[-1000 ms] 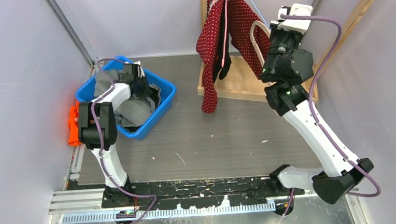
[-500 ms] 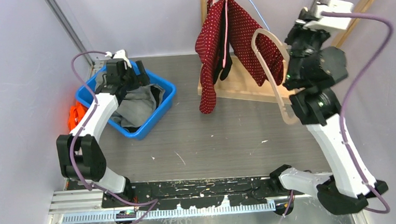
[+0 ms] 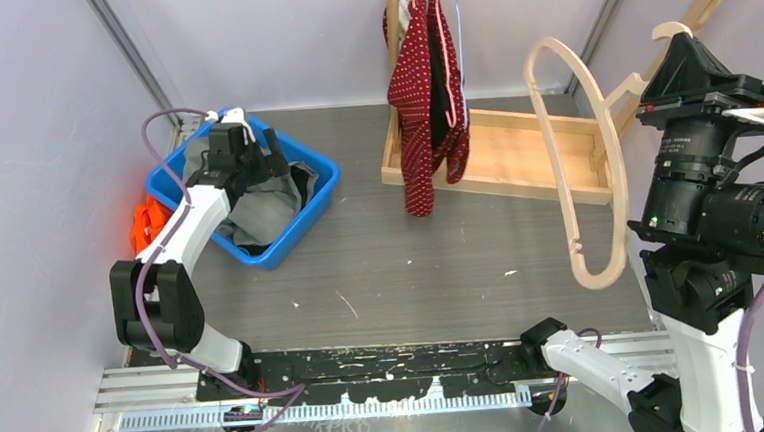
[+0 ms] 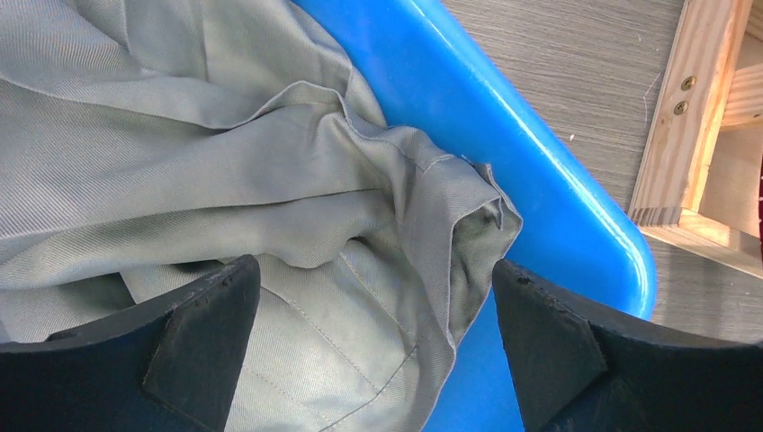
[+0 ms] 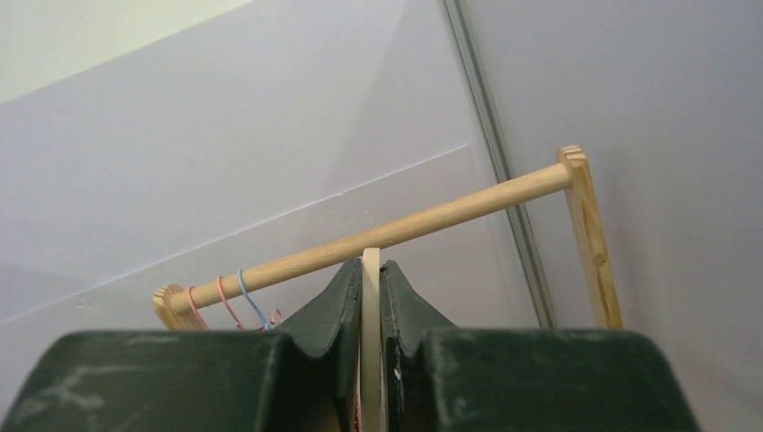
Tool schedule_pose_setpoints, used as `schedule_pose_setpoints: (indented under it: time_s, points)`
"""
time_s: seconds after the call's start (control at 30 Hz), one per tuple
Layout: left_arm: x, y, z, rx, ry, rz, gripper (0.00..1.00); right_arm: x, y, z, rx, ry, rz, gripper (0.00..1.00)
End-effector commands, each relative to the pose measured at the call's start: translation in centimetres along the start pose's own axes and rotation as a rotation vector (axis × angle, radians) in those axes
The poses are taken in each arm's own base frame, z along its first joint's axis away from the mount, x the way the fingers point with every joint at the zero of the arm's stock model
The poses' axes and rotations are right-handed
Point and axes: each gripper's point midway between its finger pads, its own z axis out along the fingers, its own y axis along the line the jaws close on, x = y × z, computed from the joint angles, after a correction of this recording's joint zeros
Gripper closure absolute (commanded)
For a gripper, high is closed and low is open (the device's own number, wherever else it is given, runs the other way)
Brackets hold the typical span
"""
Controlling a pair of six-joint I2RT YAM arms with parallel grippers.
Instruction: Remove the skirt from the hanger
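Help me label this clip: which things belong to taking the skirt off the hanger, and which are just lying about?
Job: grey skirt, wooden hanger, blue bin holding the skirt.
Lying about: wooden rail, red dotted garment hanging on it, orange cloth beside the bin.

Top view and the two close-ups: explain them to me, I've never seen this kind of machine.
Two robot arms are bolted to the near edge of a table. The top view looks down from above and behind them; each close-up comes from a camera on one wrist. The left arm reaches over a blue bin, its jaws wide open above a grey skirt lying in it. The right arm holds a bare wooden hanger up, jaws shut on it. At the back, a wooden rack carries a red dotted garment. An orange cloth lies beside the bin.
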Motion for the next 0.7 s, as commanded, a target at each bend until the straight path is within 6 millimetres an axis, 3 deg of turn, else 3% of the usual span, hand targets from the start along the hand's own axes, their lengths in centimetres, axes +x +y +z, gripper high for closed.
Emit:
schedule_pose_setpoints:
  time_s: [0.0, 0.17, 0.4, 0.67]
  points:
    - [-2.6, -0.6, -1.5, 0.019, -0.09, -0.005, 0.0, 1.2, 0.6, 1.4, 0.022, -0.009, -0.032, 0.99]
    - [-3.2, -0.2, -2.6, -0.002, -0.119, 0.011, 0.01, 4.0, 1.7, 3.7, 0.05, -0.009, -0.129, 0.99]
    - [-3.9, -0.6, -4.7, 0.03, -0.173, -0.011, 0.01, 6.4, 4.4, 7.5, 0.049, -0.044, -0.224, 0.99]
    - [-3.6, -0.1, -5.4, 0.014, -0.186, 0.004, 0.01, 9.2, 7.0, 11.7, 0.039, -0.061, -0.28, 0.99]
